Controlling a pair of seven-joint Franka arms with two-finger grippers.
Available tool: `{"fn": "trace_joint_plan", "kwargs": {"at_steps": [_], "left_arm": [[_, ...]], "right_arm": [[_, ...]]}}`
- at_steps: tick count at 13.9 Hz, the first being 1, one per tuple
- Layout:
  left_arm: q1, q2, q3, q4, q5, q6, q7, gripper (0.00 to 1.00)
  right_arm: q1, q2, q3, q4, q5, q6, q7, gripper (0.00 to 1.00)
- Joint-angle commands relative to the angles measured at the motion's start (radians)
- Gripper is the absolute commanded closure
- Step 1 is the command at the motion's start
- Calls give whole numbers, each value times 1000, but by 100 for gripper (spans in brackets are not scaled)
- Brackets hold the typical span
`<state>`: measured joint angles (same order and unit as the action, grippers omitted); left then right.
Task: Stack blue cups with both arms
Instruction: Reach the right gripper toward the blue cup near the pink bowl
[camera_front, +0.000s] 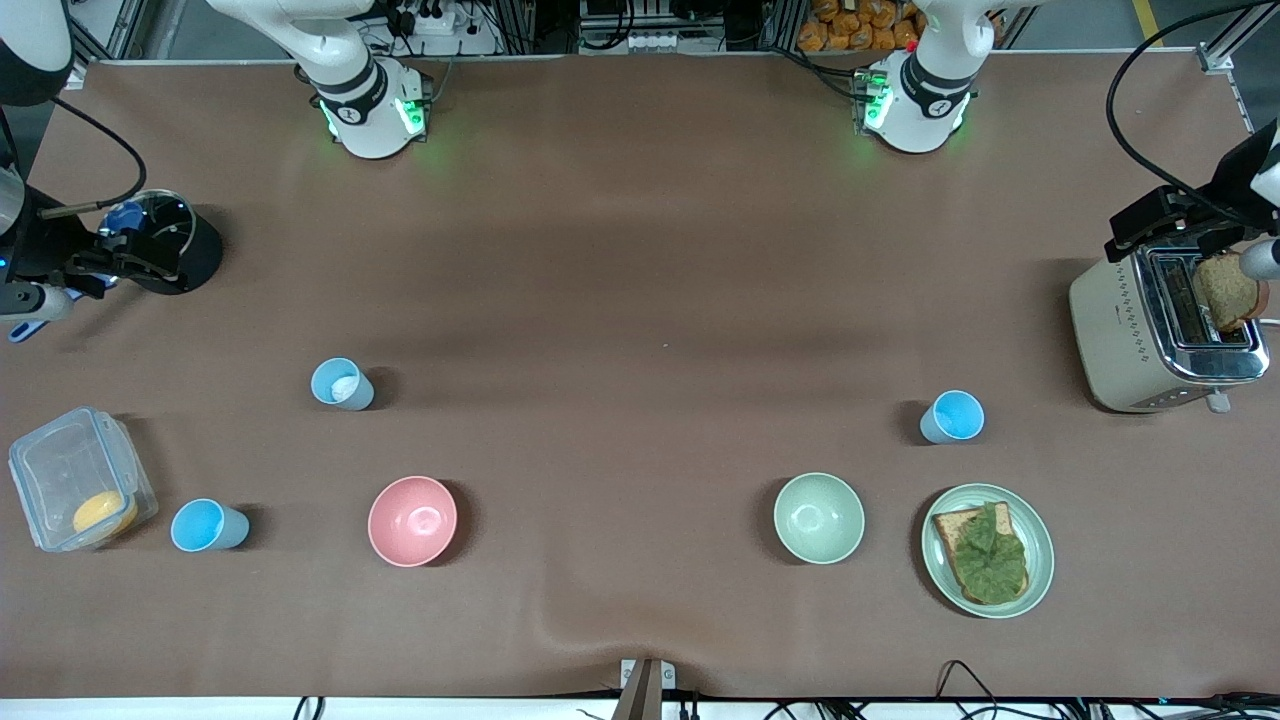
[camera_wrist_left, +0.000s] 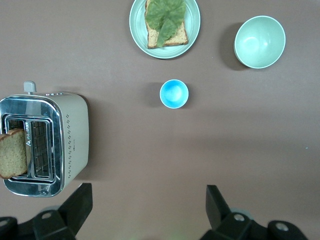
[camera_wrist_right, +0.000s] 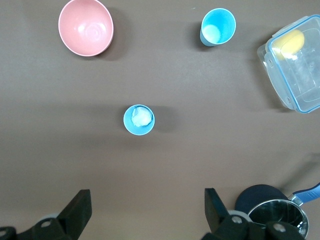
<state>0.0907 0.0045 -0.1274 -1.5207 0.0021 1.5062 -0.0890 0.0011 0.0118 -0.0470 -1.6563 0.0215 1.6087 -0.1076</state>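
From the front, three blue cups stand apart on the bench (camera_front: 640, 250): the patched cup (camera_front: 342, 384) and a second cup (camera_front: 208, 526) toward the right arm's end, the second nearer the camera beside a clear box (camera_front: 80, 490); a third cup (camera_front: 952, 417) stands toward the left arm's end, near the toaster (camera_front: 1165, 335) and just farther from the camera than the plate (camera_front: 988, 549); pink bowl (camera_front: 412, 521) and green bowl (camera_front: 818, 518) sit between; both arms wait, nothing stacked. In the left wrist view, the left tool (camera_wrist_left: 148, 212) hangs wide and empty over bare bench, the third cup (camera_wrist_left: 174, 94) upright in its sight. In the right wrist view, the right tool (camera_wrist_right: 147, 212) hangs equally wide and empty, the patched cup (camera_wrist_right: 139, 120) ahead, a pot (camera_wrist_right: 276, 220) close by. Risks, as I judge: the light tapered cups may tip or skid under an off-centre pinch; the whitish patch may stop cups nesting; a low sweep could clip the pot or toaster.
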Motion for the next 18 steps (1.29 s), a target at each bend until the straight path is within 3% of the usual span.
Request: {"fn": "trace_joint_plan", "kwargs": {"at_steps": [1, 13, 18], "left_arm": [[4, -9, -8, 1, -5, -3, -9, 0], [9, 58, -5, -1, 1, -30, -9, 0], [-3, 118, -9, 1, 56, -66, -8, 0]], "right_arm": [[-4, 5, 3, 20, 11, -18, 14, 0], [10, 28, 4, 10, 9, -16, 12, 0], [117, 186, 4, -3, -5, 7, 14, 0]]}}
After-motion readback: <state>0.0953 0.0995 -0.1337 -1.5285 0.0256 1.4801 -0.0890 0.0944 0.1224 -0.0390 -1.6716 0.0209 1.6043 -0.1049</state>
